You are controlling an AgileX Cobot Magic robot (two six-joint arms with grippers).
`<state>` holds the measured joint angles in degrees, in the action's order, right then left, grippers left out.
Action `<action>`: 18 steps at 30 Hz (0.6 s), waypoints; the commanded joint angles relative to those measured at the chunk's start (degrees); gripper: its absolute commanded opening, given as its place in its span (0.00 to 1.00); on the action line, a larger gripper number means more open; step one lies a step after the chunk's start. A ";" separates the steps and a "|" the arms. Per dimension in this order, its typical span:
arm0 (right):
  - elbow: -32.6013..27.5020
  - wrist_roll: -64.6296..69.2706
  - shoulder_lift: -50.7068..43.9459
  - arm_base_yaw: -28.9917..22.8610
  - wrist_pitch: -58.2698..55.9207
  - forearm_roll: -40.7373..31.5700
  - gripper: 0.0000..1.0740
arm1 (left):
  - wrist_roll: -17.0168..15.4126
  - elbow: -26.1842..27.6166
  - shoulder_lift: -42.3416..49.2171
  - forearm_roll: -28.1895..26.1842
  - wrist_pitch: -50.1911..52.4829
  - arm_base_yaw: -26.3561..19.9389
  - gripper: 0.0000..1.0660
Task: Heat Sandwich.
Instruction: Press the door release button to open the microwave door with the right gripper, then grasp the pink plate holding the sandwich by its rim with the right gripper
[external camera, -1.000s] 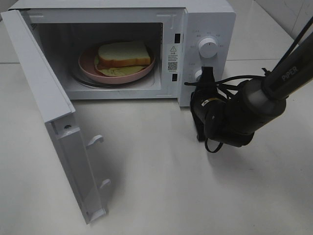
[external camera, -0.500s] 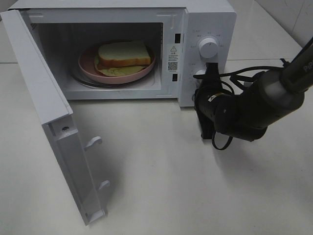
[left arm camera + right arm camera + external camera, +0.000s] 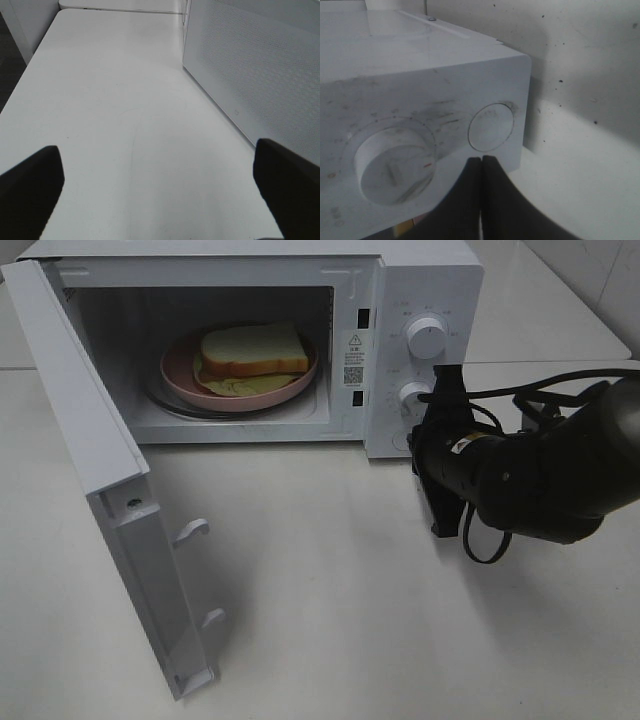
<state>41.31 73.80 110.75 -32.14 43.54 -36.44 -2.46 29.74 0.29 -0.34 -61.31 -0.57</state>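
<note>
Right gripper [image 3: 481,159]: clenched, empty, tips near the panel's round button [image 3: 491,126]
Left gripper [image 3: 160,172]: spread wide, empty, beside the open door [image 3: 80,430]
Sandwich [image 3: 250,352]: on the plate [image 3: 172,375] inside the microwave [image 3: 430,280], at 10 o'clock from the right gripper, long axis 9-to-3
Next, likely: shutting the door, at 9 o'clock; left arm looks nearer

The right hand [image 3: 448,375] has shifted further right.
</note>
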 commanded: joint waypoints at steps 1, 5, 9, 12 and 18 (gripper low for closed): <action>-1.09 -3.32 -2.86 -0.17 -3.50 0.46 0.01 | 0.11 -0.06 0.92 -0.46 -0.06 -0.11 0.92; -1.95 -9.22 -6.70 -0.17 -9.40 0.40 0.03 | 0.11 -0.06 0.92 -0.46 -0.06 -0.11 0.92; -1.95 -17.76 -10.66 -0.17 -17.19 0.46 0.05 | 0.11 -0.06 0.92 -0.46 -0.06 -0.11 0.92; -1.95 -24.87 -12.66 -0.17 -20.68 0.46 0.06 | 0.11 -0.06 0.92 -0.46 -0.06 -0.11 0.92; -1.78 -39.65 -16.84 0.17 -30.83 0.57 0.06 | 0.11 -0.06 0.92 -0.46 -0.06 -0.11 0.92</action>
<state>39.42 39.08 95.40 -32.14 16.10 -36.33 -2.46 29.74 0.29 -0.34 -61.31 -0.57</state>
